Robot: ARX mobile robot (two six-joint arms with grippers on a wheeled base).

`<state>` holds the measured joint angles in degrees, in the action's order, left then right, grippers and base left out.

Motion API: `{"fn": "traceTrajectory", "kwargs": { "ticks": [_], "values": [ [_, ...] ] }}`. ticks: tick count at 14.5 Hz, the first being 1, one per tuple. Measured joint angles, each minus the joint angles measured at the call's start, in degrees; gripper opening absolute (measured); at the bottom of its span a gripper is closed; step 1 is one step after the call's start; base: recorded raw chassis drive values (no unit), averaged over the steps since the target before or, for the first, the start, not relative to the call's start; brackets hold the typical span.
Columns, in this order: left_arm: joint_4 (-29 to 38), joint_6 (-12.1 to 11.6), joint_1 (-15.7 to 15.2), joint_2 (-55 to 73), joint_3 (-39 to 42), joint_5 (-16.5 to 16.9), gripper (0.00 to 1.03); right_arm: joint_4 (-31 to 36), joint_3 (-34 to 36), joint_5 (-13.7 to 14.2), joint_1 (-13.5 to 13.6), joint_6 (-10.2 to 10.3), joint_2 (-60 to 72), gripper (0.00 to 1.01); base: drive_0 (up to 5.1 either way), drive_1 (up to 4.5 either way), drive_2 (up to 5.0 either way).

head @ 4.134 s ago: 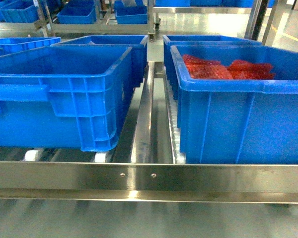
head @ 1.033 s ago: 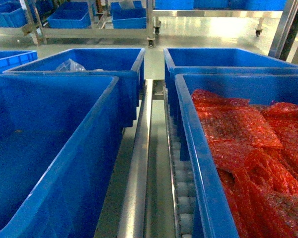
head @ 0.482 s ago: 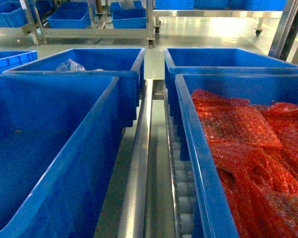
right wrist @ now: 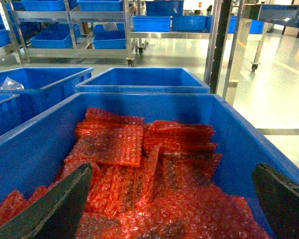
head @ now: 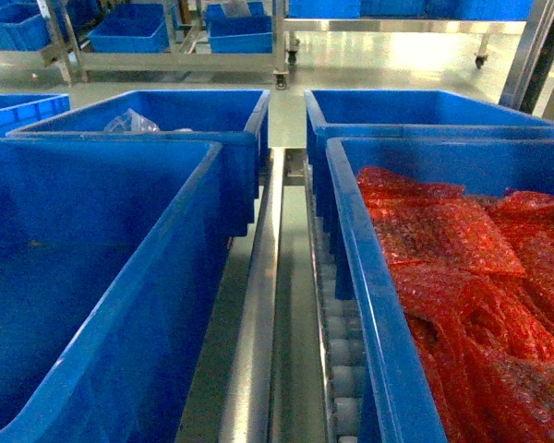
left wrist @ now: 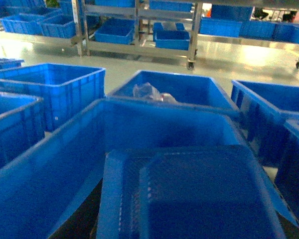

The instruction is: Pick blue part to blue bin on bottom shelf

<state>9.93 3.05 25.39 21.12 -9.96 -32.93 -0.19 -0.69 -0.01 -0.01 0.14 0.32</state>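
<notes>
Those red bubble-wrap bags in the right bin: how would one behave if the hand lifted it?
The red bubble-wrap bags lie creased and overlapping, so one would probably sag and feel light. Their glossy film may slip. The right hand hangs open above them.

Warehouse or factory logistics floor. Rows of blue bins (head: 120, 277) on a steel rack with white roller tracks (head: 343, 369); red bubble-wrap bags (right wrist: 139, 169) fill one bin. More wheeled steel racks (right wrist: 89, 30) of bins stand on glossy pale floor (head: 397, 74)

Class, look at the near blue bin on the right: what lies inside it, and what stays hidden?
The near right bin holds overlapping red bubble-wrap bags, seen also from the right wrist view. They cover its floor, so anything beneath or inside them cannot be seen.
</notes>
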Motion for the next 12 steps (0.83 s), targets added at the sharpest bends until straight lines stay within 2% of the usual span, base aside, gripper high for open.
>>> {"fn": "traceTrajectory", "kwargs": {
  "ticks": [1,2,3,4,6,9,10,11,12],
  "values": [
    [8.4,-0.2,-4.2,9.6,-2.3,4.2,0.43,-0.1,0.0,0.0,0.0,0.0,0.0,0.98,0.0,0.0,0.0],
    [16.8,0.2,-7.1,20.6,-5.0,8.5,0.43,-0.1,0.0,0.0,0.0,0.0,0.0,0.98,0.0,0.0,0.0],
    [20.7,2.3,-7.7,29.3,-7.6,13.4,0.43,-0.1,0.0,0.0,0.0,0.0,0.0,0.98,0.0,0.0,0.0],
    [22.4,4.7,-8.0,35.3,-9.3,17.0,0.51,-0.1,0.0,0.0,0.0,0.0,0.0,0.98,0.0,0.0,0.0],
    [21.3,7.3,-8.0,40.8,-9.0,18.5,0.69,-0.1,0.0,0.0,0.0,0.0,0.0,0.98,0.0,0.0,0.0],
    [22.2,8.8,-8.2,39.7,-8.7,18.2,0.98,-0.1,0.0,0.0,0.0,0.0,0.0,0.98,0.0,0.0,0.0],
    [27.4,7.4,-8.3,40.6,-7.7,17.4,0.96,-0.1,0.0,0.0,0.0,0.0,0.0,0.98,0.0,0.0,0.0],
    [34.1,3.9,-9.3,40.6,-5.2,17.6,0.85,-0.1,0.0,0.0,0.0,0.0,0.0,0.98,0.0,0.0,0.0],
    [36.0,0.9,-11.2,38.1,-2.0,18.6,0.73,-0.1,0.0,0.0,0.0,0.0,0.0,0.98,0.0,0.0,0.0]
  ]
}}
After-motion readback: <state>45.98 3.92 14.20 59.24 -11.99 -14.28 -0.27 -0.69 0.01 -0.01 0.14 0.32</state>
